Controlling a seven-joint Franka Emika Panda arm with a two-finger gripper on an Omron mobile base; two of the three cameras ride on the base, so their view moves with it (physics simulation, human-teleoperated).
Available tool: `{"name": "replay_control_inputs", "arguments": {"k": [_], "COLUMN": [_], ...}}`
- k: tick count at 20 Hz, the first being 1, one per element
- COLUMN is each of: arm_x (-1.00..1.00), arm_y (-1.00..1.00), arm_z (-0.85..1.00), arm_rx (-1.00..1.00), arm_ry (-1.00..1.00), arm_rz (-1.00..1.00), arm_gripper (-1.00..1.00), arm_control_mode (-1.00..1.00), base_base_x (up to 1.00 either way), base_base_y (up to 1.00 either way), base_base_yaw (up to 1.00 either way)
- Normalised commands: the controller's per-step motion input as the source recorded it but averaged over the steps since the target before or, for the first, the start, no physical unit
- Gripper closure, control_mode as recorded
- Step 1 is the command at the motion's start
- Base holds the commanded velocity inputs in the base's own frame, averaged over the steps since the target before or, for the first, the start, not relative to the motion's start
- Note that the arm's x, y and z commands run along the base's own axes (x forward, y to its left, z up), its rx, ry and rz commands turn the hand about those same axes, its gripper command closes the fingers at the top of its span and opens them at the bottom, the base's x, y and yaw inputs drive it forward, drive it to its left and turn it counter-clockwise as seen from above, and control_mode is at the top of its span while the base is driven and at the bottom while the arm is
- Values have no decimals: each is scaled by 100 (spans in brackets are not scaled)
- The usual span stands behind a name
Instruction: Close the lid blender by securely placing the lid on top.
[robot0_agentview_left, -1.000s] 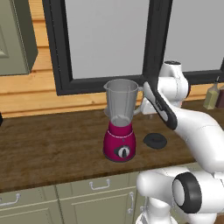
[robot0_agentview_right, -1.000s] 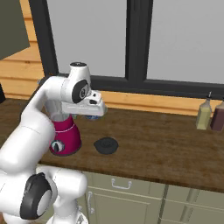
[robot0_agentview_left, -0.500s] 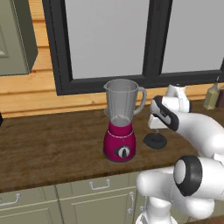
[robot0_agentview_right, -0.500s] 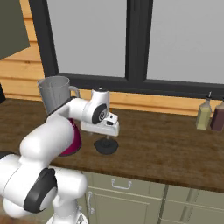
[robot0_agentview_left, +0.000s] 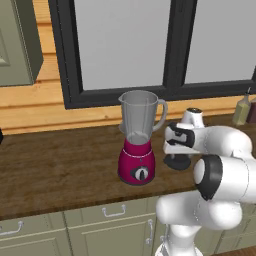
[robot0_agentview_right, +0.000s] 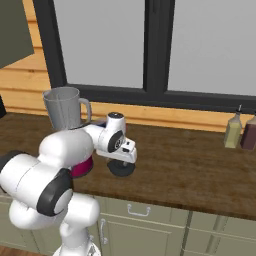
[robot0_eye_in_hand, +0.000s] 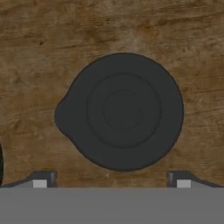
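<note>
Lid: the lid (robot0_eye_in_hand: 122, 111) is seen lying flat on the wooden worktop (robot0_eye_in_hand: 39, 52), at about 3 o'clock of the blender (robot0_agentview_left: 137, 137) in the left base view, near but apart from it.
Blender: the jar mouth is uncovered; nothing is seated on it.
Claw: the claw (robot0_eye_in_hand: 111, 179) is held directly above the lid, its fingertips (robot0_eye_in_hand: 41, 180) spread, but narrower than the disc; nothing is clamped.
Done: the approach over the lid is judged complete.
Left: 3 steps are judged outstanding: grasping, carrying, seating.
</note>
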Motion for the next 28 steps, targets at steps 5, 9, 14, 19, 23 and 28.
{"name": "replay_control_inputs", "arguments": {"k": [5, 9, 14, 19, 23, 28], "arm_x": [31, 21, 5, 10, 21, 24], "arm_y": [-3, 0, -1, 0, 0, 0], "arm_z": [-26, -34, -30, -21, -16, -39], "arm_rx": [0, 0, 0, 0, 0, -1], "arm_ry": [0, 0, -1, -2, -2, -4], "arm_rz": [0, 0, 0, 0, 0, 0], "arm_gripper": [-100, -100, -100, -100, -100, -100], "arm_control_mode": [-100, -100, -100, -100, -100, -100], "base_base_x": [0, 0, 0, 0, 0, 0], "base_base_y": [0, 0, 0, 0, 0, 0], "base_base_yaw": [0, 0, 0, 0, 0, 0]}}
